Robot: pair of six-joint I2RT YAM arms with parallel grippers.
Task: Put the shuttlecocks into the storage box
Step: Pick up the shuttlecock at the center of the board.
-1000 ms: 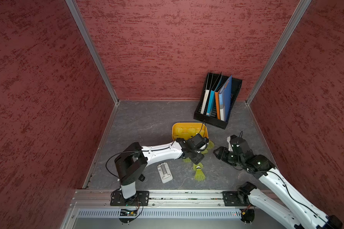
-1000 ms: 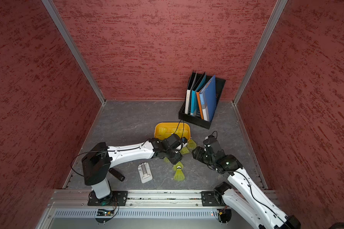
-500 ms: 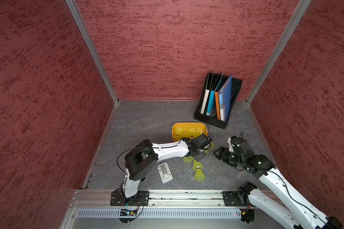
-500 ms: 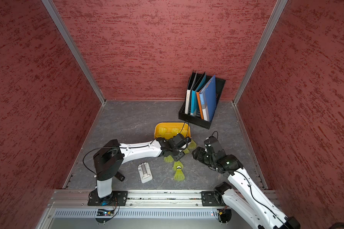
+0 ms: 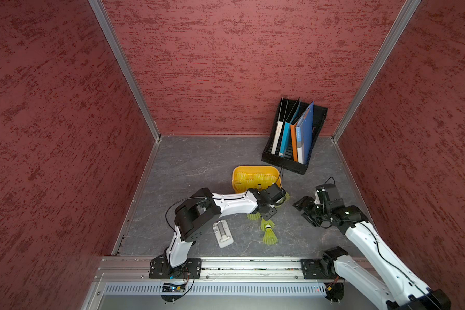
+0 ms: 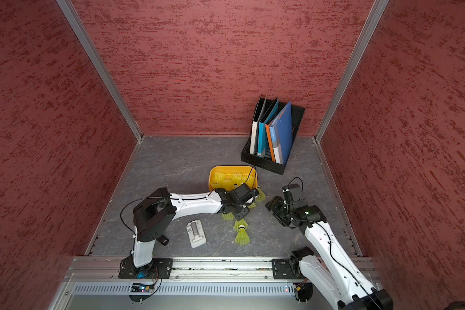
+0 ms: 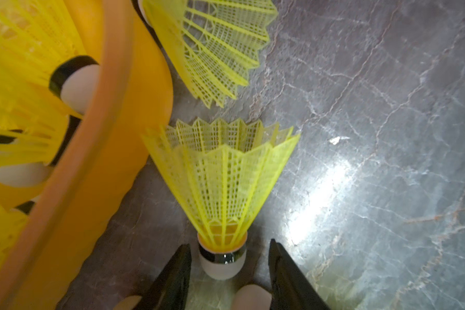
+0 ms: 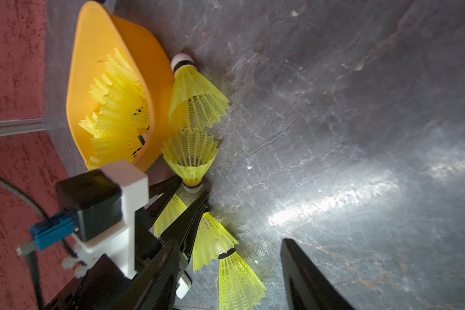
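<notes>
The grey marbled worktop (image 5: pixel 199 166) fills the lower middle of both top views. Two white arms reach in from the bottom edge. The left arm (image 5: pixel 234 204) stretches across the centre, and the right arm (image 5: pixel 365 239) comes up from the lower right corner.

One black file rack (image 5: pixel 282 162) holding upright folders stands right of centre, against the back wall. One storage box (image 5: pixel 255 168), orange-yellow, shallow and round-cornered, sits just below and left of the rack. Several shuttlecocks (image 5: pixel 253 178) are heaped inside it, too overlapped to count. One small grey-white block (image 5: pixel 222 233) lies below centre.

Five more shuttlecocks lie loose on the worktop, just below and right of the box. The left claw (image 7: pixel 228 243) is open and straddles the tip of the nearest shuttlecock (image 7: pixel 220 182). One finger is almost at the tip, a gap shows before the other, and nothing is gripped. That shuttlecock lies just beside the box's outer wall, with its skirt pointing away from the claw.

The right claw (image 8: pixel 228 240) is spread wide and empty. In both top views it sits right of the loose cluster, apart from it.

Each shuttlecock has a neon yellow-green mesh skirt with a scalloped edge, a black band and a rounded white tip.
</notes>
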